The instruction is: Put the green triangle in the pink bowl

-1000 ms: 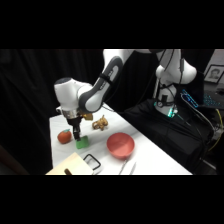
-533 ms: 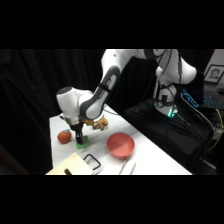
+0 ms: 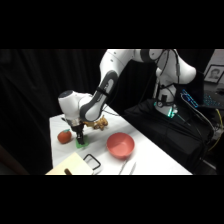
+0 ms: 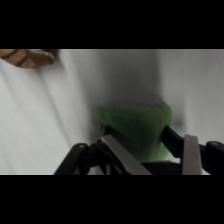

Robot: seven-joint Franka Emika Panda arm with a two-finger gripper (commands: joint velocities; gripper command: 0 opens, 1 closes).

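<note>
The green triangle (image 3: 82, 144) lies on the white table (image 3: 150, 160) just right of an orange-red fruit (image 3: 64, 136). My gripper (image 3: 80, 138) has come straight down onto it. In the wrist view the green triangle (image 4: 134, 126) sits on the table between my two fingers (image 4: 119, 154), and the gripper (image 4: 148, 140) is open around it. The pink bowl (image 3: 120, 145) stands upright to the right of the gripper, about a bowl's width away, with nothing in it.
A tan toy animal (image 3: 98, 124) lies just behind the gripper, and shows again with dark stripes in the wrist view. A beige board (image 3: 72, 165), a black loop-shaped item (image 3: 93, 161) and metal tongs (image 3: 127, 167) lie near the front edge.
The gripper has come down and slightly right onto the green triangle. The triangle, fruit and bowl have not moved.
</note>
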